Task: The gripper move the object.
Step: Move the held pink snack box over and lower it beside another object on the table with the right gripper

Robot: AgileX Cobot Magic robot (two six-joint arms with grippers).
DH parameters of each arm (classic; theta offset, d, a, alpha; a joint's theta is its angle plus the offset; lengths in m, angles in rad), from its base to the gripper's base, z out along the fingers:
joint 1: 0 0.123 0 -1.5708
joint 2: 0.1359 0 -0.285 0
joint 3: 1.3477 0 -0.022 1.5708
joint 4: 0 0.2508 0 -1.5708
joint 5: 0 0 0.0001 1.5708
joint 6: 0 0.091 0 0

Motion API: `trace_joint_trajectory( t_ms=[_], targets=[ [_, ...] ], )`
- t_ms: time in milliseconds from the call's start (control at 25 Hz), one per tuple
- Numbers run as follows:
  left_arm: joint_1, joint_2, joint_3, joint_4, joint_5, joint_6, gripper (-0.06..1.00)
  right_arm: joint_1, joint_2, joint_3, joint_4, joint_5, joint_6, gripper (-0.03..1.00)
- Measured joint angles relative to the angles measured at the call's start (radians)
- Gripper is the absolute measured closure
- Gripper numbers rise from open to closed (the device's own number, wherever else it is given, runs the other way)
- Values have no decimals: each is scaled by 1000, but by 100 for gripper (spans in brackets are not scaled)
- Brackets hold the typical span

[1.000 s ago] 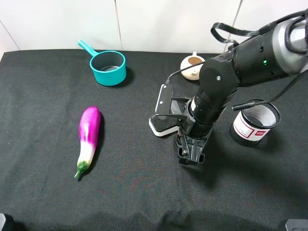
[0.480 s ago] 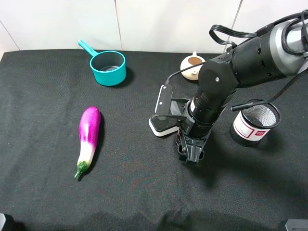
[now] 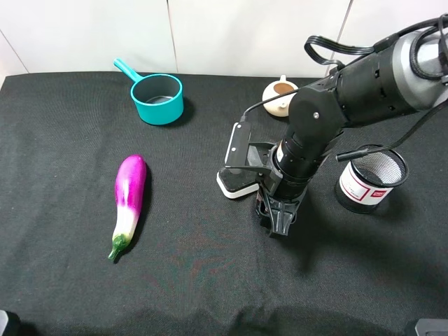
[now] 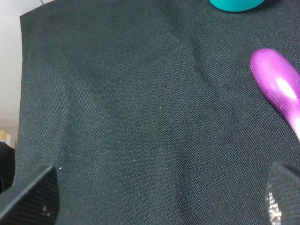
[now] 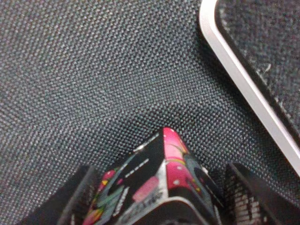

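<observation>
In the right wrist view, my right gripper (image 5: 164, 204) is shut on the object (image 5: 161, 180), a small red-and-black box with pink print. One finger (image 5: 82, 197) presses each side of it, and it stands on the black cloth. In the exterior high view the right gripper (image 3: 277, 218) points down at the cloth just right of centre, and the arm hides the box. The left gripper (image 4: 154, 201) is open and empty over bare cloth, with its fingertips (image 4: 30, 197) far apart.
A black-and-white eraser block (image 3: 236, 183) lies just left of the right gripper; its white edge (image 5: 243, 70) is close. A black mesh cup (image 3: 371, 178) stands to the right, a teapot (image 3: 278, 94) behind. A teal saucepan (image 3: 157, 96) and purple eggplant (image 3: 129, 203) lie left.
The right gripper's fingers have drawn together around the box and now look narrower. The arm has barely shifted. Nothing else moved.
</observation>
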Motion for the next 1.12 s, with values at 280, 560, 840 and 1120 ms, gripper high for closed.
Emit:
trace_joint_trajectory(
  t_ms=[280, 560, 840, 1120],
  targets=[
    [0, 0, 0, 0, 0, 2, 1, 0, 0, 0, 0, 1, 0, 55],
    [0, 0, 0, 0, 0, 2, 1, 0, -21, 0, -1, 30, 0, 55],
    [0, 0, 0, 0, 0, 2, 1, 0, -84, 0, -6, 69, 16, 55],
    [0, 0, 0, 0, 0, 2, 1, 0, -170, 0, -35, 120, 55, 55]
  ],
)
